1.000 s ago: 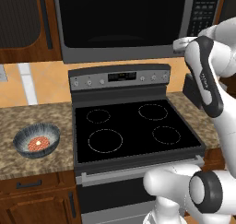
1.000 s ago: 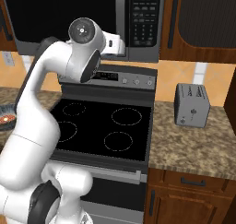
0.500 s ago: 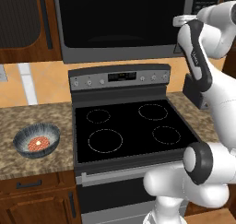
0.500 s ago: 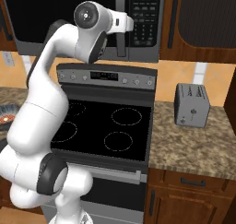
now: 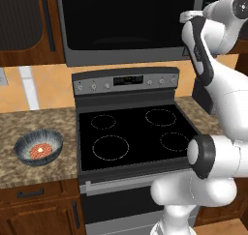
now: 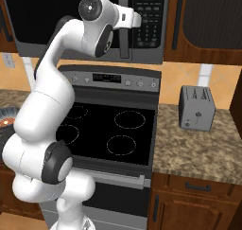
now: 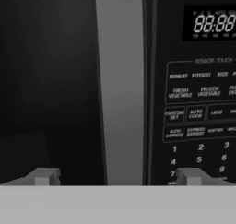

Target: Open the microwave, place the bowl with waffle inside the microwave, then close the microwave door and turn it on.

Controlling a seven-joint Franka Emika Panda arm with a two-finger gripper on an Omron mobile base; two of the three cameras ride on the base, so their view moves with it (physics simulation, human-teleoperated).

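In the hand view the gripper point(image 7: 117, 176) is wide open and holds nothing; its two fingertips point(image 7: 45, 176) stand one at each side of the grey bar handle point(image 7: 120, 85) of the microwave door point(image 7: 50, 80), close in front of it but, as far as I can tell, not yet touching. This bar is the right place to grasp: it looks stiff and smooth, so the pads may slip if they close weakly. The door is hinged at the far side and should swing with little force. Behind stands the microwave point(image 5: 131, 23), above the stove point(image 5: 133, 132). The bowl point(image 5: 38, 147) with the waffle point(image 5: 40, 150) sits on the counter point(image 5: 29, 127) left of the stove; it seems light, rigid, and easy to take by the rim.
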